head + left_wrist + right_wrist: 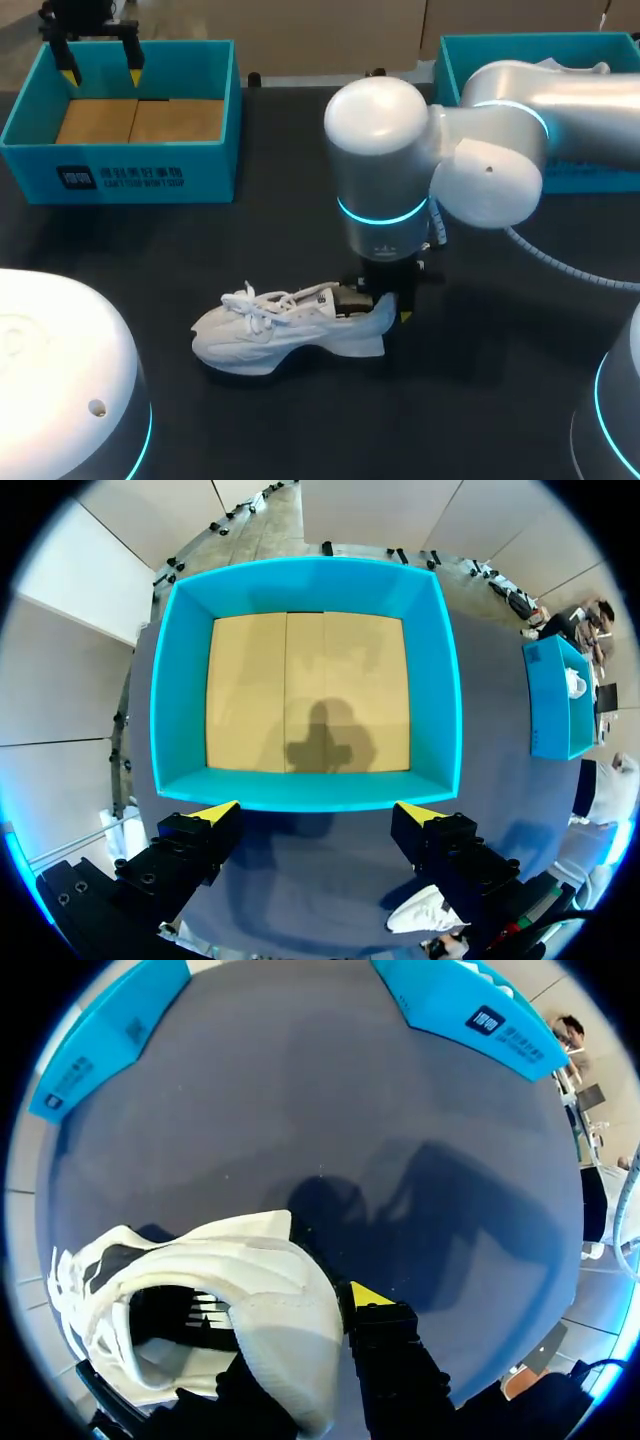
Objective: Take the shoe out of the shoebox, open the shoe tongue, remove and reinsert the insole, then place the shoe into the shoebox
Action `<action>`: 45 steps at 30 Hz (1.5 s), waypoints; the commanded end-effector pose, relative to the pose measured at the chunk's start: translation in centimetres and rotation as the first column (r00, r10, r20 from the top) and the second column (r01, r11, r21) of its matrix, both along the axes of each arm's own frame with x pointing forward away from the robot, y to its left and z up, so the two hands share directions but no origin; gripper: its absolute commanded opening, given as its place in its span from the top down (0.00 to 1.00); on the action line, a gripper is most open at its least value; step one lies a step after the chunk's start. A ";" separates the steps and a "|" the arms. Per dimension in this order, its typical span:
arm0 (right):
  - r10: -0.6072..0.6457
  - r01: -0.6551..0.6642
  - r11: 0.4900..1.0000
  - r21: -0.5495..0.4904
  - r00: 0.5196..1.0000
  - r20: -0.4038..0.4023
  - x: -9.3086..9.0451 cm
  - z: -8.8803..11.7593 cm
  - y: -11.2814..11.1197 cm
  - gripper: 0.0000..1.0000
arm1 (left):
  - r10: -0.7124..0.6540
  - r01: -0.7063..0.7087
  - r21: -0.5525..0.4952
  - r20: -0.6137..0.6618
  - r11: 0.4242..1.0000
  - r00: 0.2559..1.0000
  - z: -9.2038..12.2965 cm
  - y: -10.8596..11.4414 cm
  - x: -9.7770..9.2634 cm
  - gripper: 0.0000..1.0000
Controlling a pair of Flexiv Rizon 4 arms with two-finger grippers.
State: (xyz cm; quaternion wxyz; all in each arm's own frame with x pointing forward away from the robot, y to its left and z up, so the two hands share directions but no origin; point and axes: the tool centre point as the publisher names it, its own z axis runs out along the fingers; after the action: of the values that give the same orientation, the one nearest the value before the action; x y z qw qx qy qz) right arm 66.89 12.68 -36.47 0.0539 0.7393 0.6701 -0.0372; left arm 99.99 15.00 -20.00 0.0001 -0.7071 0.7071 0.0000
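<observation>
In the head view, the white lace-up sneaker [285, 330] lies on its sole on the dark table [480, 400], near the middle, toe to the left and heel to the right. It is well apart from the teal open shoebox [120, 180] at the far left. A second teal box [455, 60] sits at the far right. The right gripper [385, 305] stands straight down over the heel. The left gripper [100, 70] hangs above the shoebox's far wall with its fingers spread and nothing between them.

The left wrist view looks down into the shoebox [180, 700], which shows only its tan cardboard floor. The left gripper [318, 815] is wide open and touches nothing.

In the right wrist view, the right gripper [300, 1310] pinches the sneaker's [260, 1280] padded heel collar. One yellow-tipped finger is outside the heel and the other is down inside the opening, its tip hidden.

The sneaker looks light, with a soft upper that will crumple under pressure and a springier sole. The heel wall is probably the firmest place to hold, while the loose laces could snag.
</observation>
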 end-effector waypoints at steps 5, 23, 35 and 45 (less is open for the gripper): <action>-0.001 0.001 1.000 -0.001 1.000 0.000 -0.6 -0.9 -0.4 1.00 | 0.000 0.000 0.000 0.000 1.000 1.000 0.0 0.0 0.0 0.00; 0.042 -0.042 0.999 -0.004 0.999 -0.030 -0.5 -2.6 -1.6 0.74 | 0.000 0.000 0.000 0.000 1.000 1.000 0.0 0.0 0.0 0.00; 0.025 -0.024 0.998 0.049 0.999 -0.021 -1.2 -0.9 -1.7 0.00 | 0.000 0.000 0.000 0.000 1.000 1.000 0.0 0.0 0.0 0.00; 0.115 -0.110 0.975 0.194 0.993 -0.010 -1.2 3.3 -2.6 0.00 | 0.000 0.000 0.000 0.000 1.000 1.000 0.0 0.0 0.0 0.00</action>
State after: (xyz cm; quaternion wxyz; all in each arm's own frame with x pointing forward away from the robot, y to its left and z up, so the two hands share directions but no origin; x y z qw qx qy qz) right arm 65.87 12.36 -34.96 0.0085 0.7110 0.7030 -0.0137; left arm 99.99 14.99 -20.00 0.0000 -0.7070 0.7072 0.0000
